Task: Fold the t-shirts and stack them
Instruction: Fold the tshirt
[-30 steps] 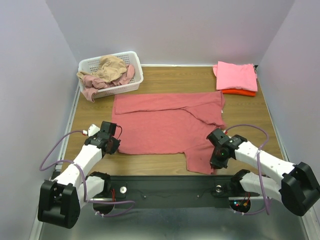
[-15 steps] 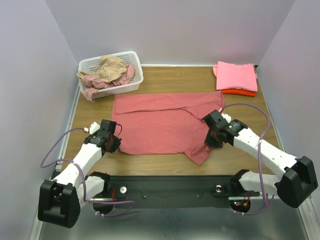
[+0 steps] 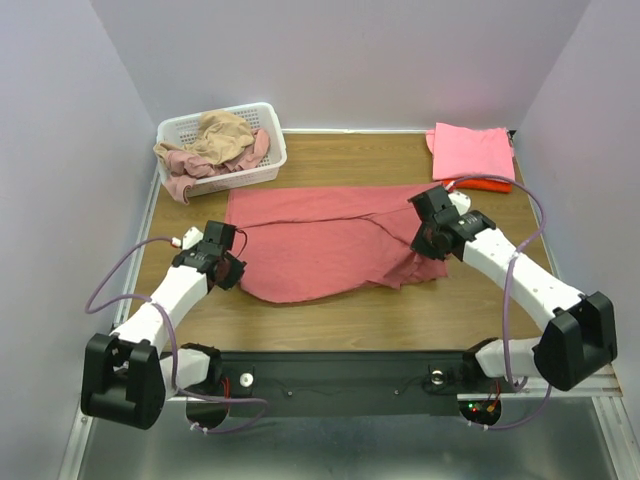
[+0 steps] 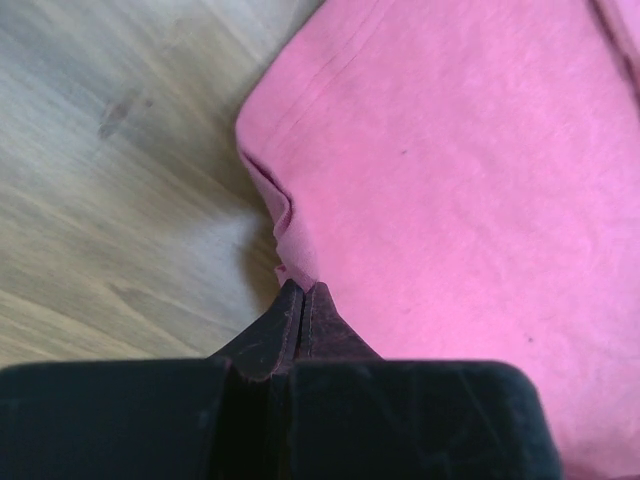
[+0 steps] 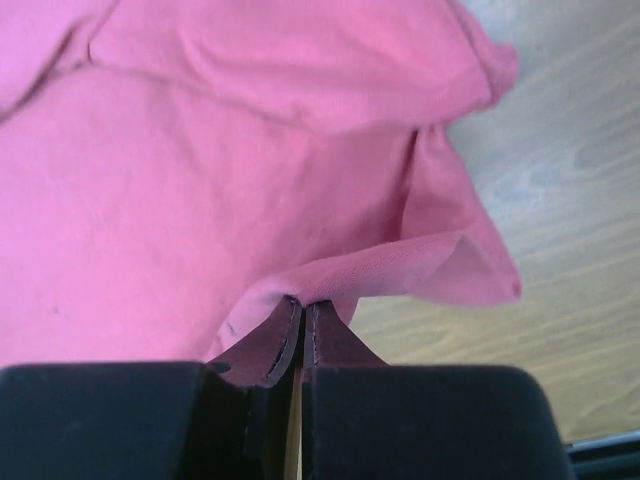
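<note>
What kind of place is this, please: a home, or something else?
Probably a lab robot cell, not a home: plain walls close in a wooden table, two arms are bolted at its edge, and a basket of shirts and a folded stack are laid out.

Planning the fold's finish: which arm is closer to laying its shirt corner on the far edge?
Right. The right end effector, shut on the dusty red t-shirt, sits nearer the shirt's far edge; the left end effector pinches its corner back by the near edge, so it likely has farther to go.
</note>
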### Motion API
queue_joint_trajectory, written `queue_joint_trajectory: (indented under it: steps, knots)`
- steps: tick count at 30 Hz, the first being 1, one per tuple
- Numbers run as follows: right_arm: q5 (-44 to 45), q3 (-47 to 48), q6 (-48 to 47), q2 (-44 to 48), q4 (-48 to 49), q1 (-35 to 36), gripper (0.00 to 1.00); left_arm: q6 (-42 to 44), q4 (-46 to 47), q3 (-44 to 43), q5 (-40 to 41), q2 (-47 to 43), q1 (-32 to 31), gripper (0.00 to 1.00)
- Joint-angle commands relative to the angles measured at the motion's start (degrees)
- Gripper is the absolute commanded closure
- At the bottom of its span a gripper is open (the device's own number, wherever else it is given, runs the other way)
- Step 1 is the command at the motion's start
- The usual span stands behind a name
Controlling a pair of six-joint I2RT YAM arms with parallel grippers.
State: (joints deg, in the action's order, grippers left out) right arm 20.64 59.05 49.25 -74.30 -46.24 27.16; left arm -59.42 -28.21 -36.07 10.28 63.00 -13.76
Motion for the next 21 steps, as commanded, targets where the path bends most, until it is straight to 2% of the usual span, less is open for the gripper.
queue_joint_trajectory:
  steps: [1, 11, 21]
  knots:
    - [-0.16, 4.22, -2.23, -1.81, 5.28, -2.63, 1.0, 0.97, -0.53, -4.52, 2.11, 2.38, 0.92, 1.0]
    - [-3.59, 9.33, -7.06, -8.4, 9.58, -8.95, 1.0, 5.27, 2.1, -10.67, 2.29, 10.2, 4.35, 1.0]
    - [-4.73, 14.86, -10.23, -15.78, 11.78, -12.39, 0.99, 6.77, 2.54, -18.41, 3.6, 19.87, 5.14, 1.0]
